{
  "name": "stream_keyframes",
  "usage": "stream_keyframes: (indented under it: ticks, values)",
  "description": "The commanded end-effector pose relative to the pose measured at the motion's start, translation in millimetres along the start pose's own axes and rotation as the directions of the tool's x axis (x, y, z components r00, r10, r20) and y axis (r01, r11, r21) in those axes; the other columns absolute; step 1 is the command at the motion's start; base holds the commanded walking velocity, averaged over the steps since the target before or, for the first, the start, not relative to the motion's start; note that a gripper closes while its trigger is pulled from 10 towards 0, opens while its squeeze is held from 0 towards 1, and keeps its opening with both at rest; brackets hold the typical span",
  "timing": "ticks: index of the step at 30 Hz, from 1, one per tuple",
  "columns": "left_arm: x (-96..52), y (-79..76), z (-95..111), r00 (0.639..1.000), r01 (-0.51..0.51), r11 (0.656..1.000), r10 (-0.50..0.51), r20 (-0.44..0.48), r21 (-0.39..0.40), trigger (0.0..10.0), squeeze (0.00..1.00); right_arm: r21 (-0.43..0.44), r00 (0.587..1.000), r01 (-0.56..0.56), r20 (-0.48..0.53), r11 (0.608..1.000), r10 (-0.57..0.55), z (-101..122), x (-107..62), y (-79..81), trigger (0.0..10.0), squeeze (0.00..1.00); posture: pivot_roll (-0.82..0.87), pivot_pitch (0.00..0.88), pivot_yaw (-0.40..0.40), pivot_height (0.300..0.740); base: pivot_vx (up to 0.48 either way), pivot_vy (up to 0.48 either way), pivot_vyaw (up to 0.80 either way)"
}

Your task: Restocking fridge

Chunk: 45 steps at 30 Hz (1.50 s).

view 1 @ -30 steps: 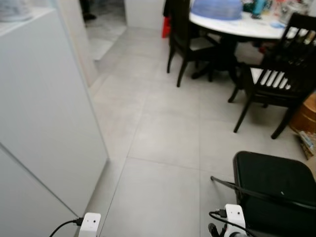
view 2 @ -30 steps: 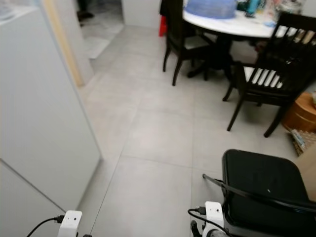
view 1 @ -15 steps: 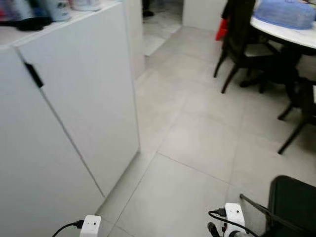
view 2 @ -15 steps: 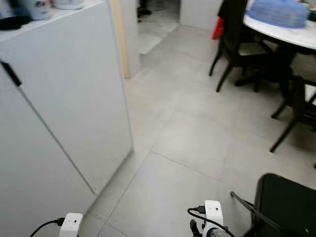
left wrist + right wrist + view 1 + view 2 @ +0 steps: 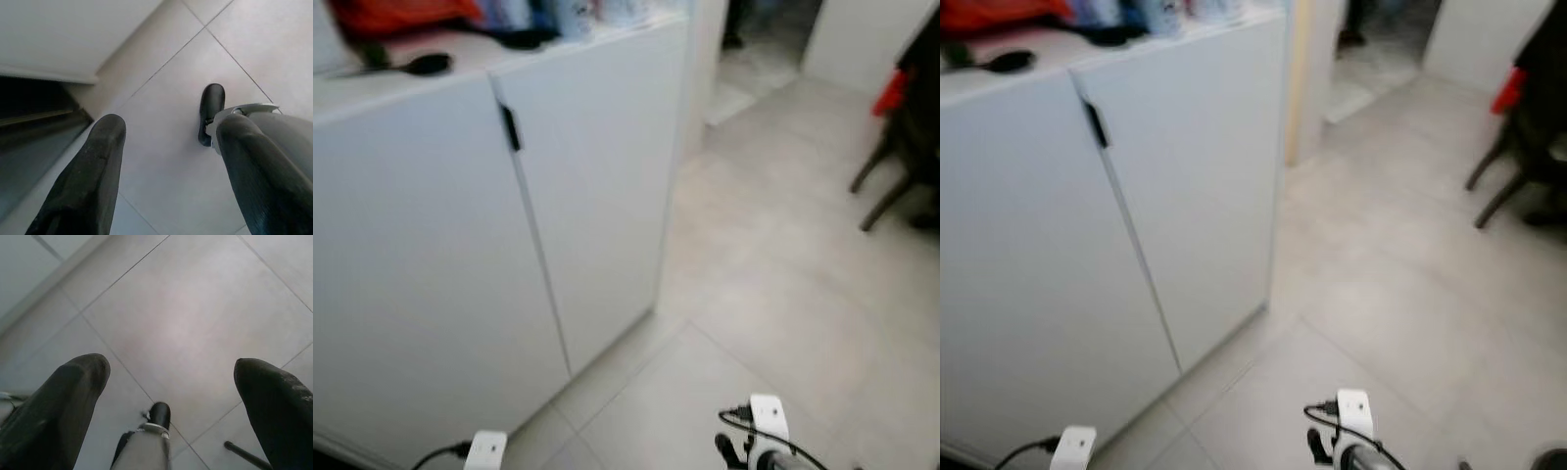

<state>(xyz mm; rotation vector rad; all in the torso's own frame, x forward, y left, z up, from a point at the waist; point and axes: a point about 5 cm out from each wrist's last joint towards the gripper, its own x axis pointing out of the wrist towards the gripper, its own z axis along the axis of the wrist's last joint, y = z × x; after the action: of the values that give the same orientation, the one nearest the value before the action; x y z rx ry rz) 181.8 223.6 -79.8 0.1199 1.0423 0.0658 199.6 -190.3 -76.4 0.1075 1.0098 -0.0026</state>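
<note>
A white cabinet with two flat doors and a small black handle stands at my left front. On its top lie a red thing, a black object and blurred containers. Both arms hang low over the grey tiled floor. In the left wrist view my left gripper is open and holds nothing, close to the cabinet's base. My right gripper is open too, with bare tiles between its fingers.
Black chair legs and a red item are at the far right. A doorway opens beyond the cabinet's end. Grey floor tiles stretch ahead and right. My black gripper tips hang above the floor.
The whole picture has swung left, so the camera turned: the table, chairs and black seat slid out on the right and the cabinet front came in. Both arms hang as before.
</note>
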Motion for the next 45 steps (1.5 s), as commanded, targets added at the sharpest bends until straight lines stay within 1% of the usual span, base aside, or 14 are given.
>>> stream_keyframes:
  ticks: [1,36,40,42,45]
  values:
    - [-0.8,0.7,-8.9,0.999,-0.002,1.000,0.002,-0.033,-0.006,10.0,0.00,-0.002,1.000,0.004,-0.022,1.000,-0.004,-5.5,-0.6,-1.8,10.0,0.00,0.07,0.000,-0.036,0.740,0.000,0.000,0.80]
    - [-1.2,0.5,-12.4,0.999,-0.018,1.000,0.018,-0.035,-0.008,10.0,0.00,-0.015,0.999,-0.001,-0.033,1.000,0.001,-9.7,-1.2,-2.6,10.0,0.00,0.06,0.000,-0.034,0.740,0.000,0.000,0.80]
    - [-1.1,0.6,-12.0,0.999,-0.018,1.000,0.018,-0.035,-0.008,10.0,0.00,-0.006,1.000,-0.004,-0.029,1.000,0.004,-9.3,-1.1,-2.2,10.0,0.00,0.06,0.000,-0.034,0.740,0.000,0.000,0.80]
    - [-1.1,0.5,-11.8,0.999,-0.020,1.000,0.019,-0.035,-0.012,10.0,0.00,0.029,1.000,0.007,-0.029,1.000,-0.007,-9.8,-1.1,-2.4,10.0,0.00,0.07,0.000,-0.037,0.740,0.000,0.000,0.00]
    - [-1.0,0.5,-11.6,0.999,-0.021,1.000,0.021,-0.034,-0.016,10.0,0.00,0.044,0.999,0.014,-0.031,0.999,-0.013,-10.1,-1.0,-2.5,10.0,0.00,0.07,0.000,-0.039,0.740,0.000,0.000,0.00]
